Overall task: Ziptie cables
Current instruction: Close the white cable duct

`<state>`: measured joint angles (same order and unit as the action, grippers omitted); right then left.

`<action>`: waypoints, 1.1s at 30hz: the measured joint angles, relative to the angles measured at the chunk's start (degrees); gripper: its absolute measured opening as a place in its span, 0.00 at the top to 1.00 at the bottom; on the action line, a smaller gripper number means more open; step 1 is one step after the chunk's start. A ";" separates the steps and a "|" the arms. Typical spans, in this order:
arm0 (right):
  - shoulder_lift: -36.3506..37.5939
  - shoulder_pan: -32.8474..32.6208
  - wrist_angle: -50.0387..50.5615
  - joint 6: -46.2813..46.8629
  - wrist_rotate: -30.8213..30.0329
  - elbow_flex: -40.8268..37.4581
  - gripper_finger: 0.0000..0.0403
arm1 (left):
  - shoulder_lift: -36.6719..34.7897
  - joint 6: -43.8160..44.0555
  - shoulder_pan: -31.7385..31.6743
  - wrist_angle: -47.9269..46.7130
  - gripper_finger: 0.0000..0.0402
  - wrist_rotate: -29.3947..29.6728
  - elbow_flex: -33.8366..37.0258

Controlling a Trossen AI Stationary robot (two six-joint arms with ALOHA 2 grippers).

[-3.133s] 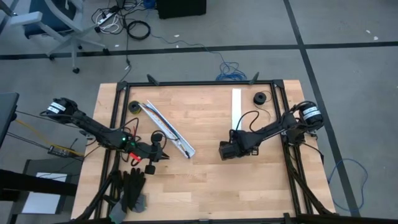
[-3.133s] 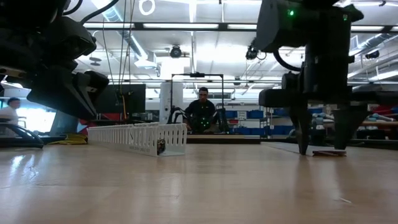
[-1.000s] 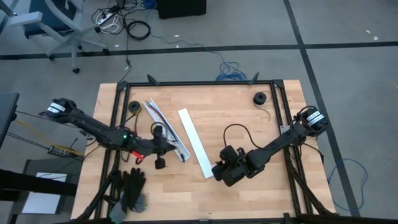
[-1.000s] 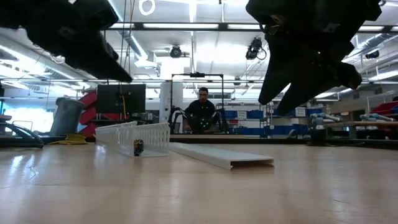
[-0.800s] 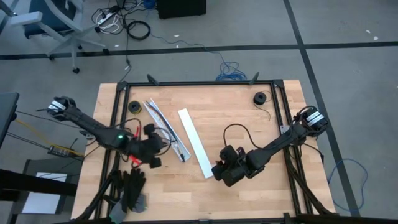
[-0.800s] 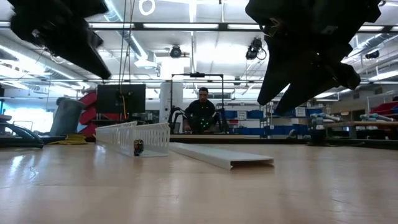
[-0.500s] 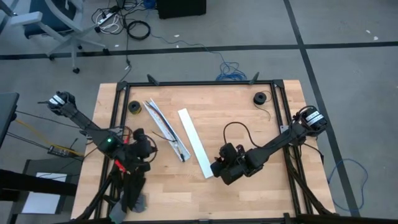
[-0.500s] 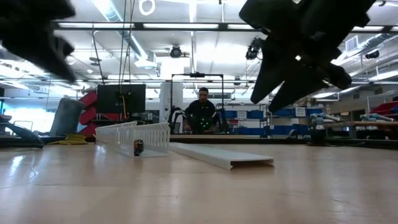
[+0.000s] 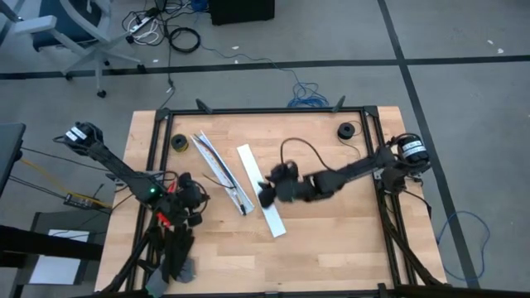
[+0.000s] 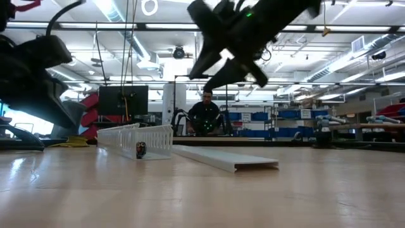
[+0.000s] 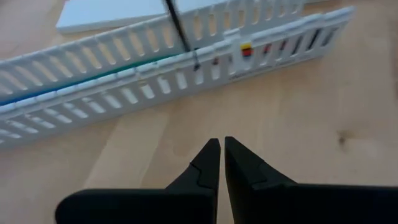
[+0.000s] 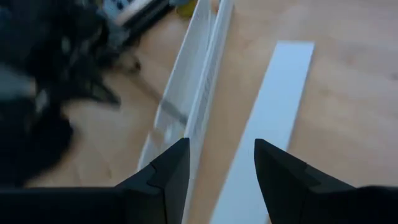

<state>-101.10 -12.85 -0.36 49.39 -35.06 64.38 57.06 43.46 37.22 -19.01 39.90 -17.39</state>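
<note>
Fingers (image 11: 205,169), left gripper (image 11: 219,160): pressing together, holding nothing, hovering above bare wood just beside the slotted channel (image 11: 155,68), at the left part of the tabletop (image 9: 331,240).

Fingers (image 12: 166,171), right gripper (image 12: 217,168): standing moderately apart, gripping nothing, hanging over the flat white lid (image 12: 273,118) near the middle of the tabletop, with the channel close alongside.

Cables (image 11: 112,70): lying inside the channel, green and blue strands showing through the slots, red and yellow spots showing near one end. Crossing the channel wall, a thin dark strand (image 11: 180,31); wire or tie, cannot tell.

Lid and channel: lying side by side, slanting across the tabletop, near each other but not touching in the high view.

Background: person (image 10: 205,114) sitting well beyond the tabletop.

Risks, judged from this layout:
- Catching a channel wall instead of a wire, owing to cables sitting low between the slotted sides.
- Shoving the light channel or lid across the wood, owing to either gripper descending slightly off line.
- Failing to take any cable on the left side, owing to fingers arriving pressed together.
- Bumping arm against arm, owing to both working close around the same channel.
- Binding nothing, owing to no tie being clearly in either grip.
</note>
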 joint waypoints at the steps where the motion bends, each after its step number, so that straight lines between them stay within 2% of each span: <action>1: 0.00 1.77 -1.36 -0.07 1.60 0.00 0.60 | 0.00 -0.42 -0.36 0.00 1.00 0.03 0.35; 5: -0.02 8.72 -3.80 -1.41 12.00 0.00 0.60 | 0.00 -2.45 -1.54 -0.02 1.00 0.13 1.46; 8: -0.04 12.70 -4.19 -2.52 17.15 0.00 0.59 | 0.00 -3.22 -2.38 -0.06 1.00 0.22 1.84; 14: -1.62 16.81 -4.20 -8.52 20.19 4.37 0.51 | 0.00 -5.75 -3.69 -0.03 1.00 0.36 1.88; 18: -7.52 17.29 2.90 -14.29 21.04 14.43 0.41 | 0.00 -6.65 -4.48 -0.04 1.00 0.44 1.88; 22: -14.56 17.46 21.12 -19.26 21.15 27.94 0.32 | 0.01 -7.24 -5.11 0.29 1.00 0.50 1.90; 24: -17.57 17.93 28.65 -19.21 20.13 33.33 0.27 | -0.02 -7.25 -5.31 0.19 1.00 0.50 1.90; 26: -19.78 18.73 32.13 -16.93 20.03 37.29 0.23 | 0.04 -7.25 -5.34 0.41 1.00 0.48 1.88; 33: -26.82 23.12 35.59 -9.98 32.35 43.43 0.15 | 0.01 -7.25 -5.34 0.75 1.00 0.48 1.88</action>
<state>-127.91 10.27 35.23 39.40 -2.72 107.81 57.06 36.21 31.88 -18.26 40.38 -15.51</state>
